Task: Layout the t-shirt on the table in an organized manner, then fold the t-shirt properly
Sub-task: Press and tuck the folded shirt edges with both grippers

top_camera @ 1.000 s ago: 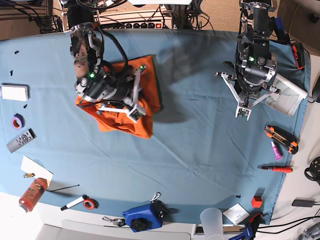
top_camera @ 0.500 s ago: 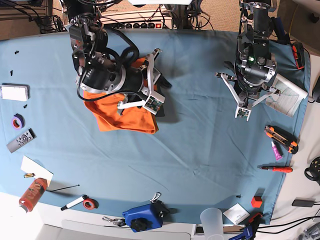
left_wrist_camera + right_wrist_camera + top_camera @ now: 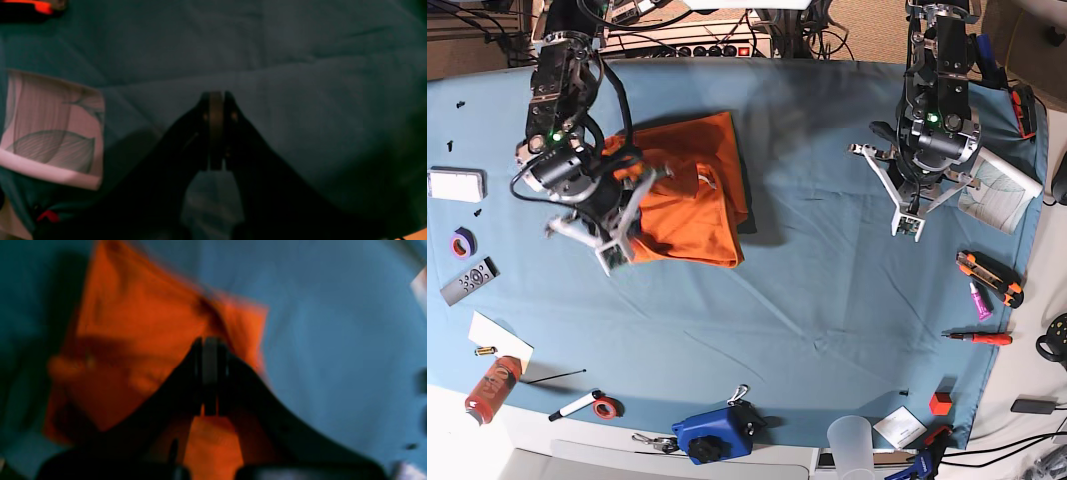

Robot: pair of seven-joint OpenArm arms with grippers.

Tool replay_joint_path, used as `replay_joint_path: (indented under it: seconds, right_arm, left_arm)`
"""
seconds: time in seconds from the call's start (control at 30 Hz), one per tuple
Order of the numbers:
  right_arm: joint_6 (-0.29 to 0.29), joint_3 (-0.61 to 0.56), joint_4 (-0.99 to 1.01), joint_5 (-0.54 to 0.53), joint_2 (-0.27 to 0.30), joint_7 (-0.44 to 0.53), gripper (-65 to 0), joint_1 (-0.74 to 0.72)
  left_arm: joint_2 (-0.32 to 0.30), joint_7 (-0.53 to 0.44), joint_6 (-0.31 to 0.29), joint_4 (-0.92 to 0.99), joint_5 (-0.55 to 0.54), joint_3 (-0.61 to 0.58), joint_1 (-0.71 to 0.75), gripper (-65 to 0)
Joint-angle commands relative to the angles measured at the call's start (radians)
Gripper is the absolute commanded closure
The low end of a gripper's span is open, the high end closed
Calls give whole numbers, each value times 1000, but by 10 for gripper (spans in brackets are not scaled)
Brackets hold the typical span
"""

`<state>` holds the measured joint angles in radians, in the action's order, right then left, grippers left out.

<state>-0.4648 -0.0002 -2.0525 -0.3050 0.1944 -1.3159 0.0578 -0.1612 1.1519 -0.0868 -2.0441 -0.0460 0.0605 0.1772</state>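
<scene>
Base view showed the t-shirt (image 3: 689,205), soft and limp, near the table's (image 3: 827,300) far-left corner; best pinched at a hem corner. Both the right gripper (image 3: 613,258) and the left gripper (image 3: 909,226) had fingers together, empty.

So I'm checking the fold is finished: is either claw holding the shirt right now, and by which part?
Neither. The right claw is shut and empty above the folded shirt; the left claw is shut over bare table.

Soft matt orange cloth t-shirt (image 3: 689,205); wrinkled matt blue-teal cloth over the table (image 3: 827,300)
</scene>
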Motion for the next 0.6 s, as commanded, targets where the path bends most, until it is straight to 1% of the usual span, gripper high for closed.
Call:
replay_joint_path:
  seconds: [0.0, 0.07, 0.13, 0.2, 0.27, 0.4, 0.47, 0.5, 0.53, 0.57]
  right_arm:
    - [-15, 0, 10, -30, 2, 2, 0, -4]
    - [-38, -14, 51, -86, 3, -32, 0, 13]
    - [-76, -40, 64, -167, 3, -80, 0, 31]
    - [-106, -72, 63, -259, 3, -80, 0, 51]
    - [-123, -109, 63, -318, 3, -80, 0, 72]
    - [-126, -169, 63, -323, 3, -80, 0, 102]
    - [-126, -168, 63, -323, 3, -80, 0, 101]
    - [-126, -158, 61, -323, 3, -80, 0, 93]
    - [-126, -138, 58, -323, 2, -80, 0, 84]
    - [-125, -112, 55, -323, 3, -67, 0, 72]
  left_arm:
    - [-5, -27, 0, -18, -8, 3, -8, 0]
    - [-5, -38, 0, -18, -20, 3, -8, 0]
    - [-5, -52, 0, -18, -23, 3, -8, 0]
    - [-5, -53, 0, -18, -23, 3, -8, 0]
    - [-5, -53, 0, -18, -23, 3, -8, 0]
    - [-5, -53, 0, -18, -23, 3, -8, 0]
    - [-5, -58, -1, -18, -43, 3, -11, 0]
    - [-5, -67, -9, -18, -78, 3, -11, 0]
    - [-5, -81, -38, -18, -133, 3, -11, 0]
    - [-5, -99, -80, -18, -201, 2, -11, 0]
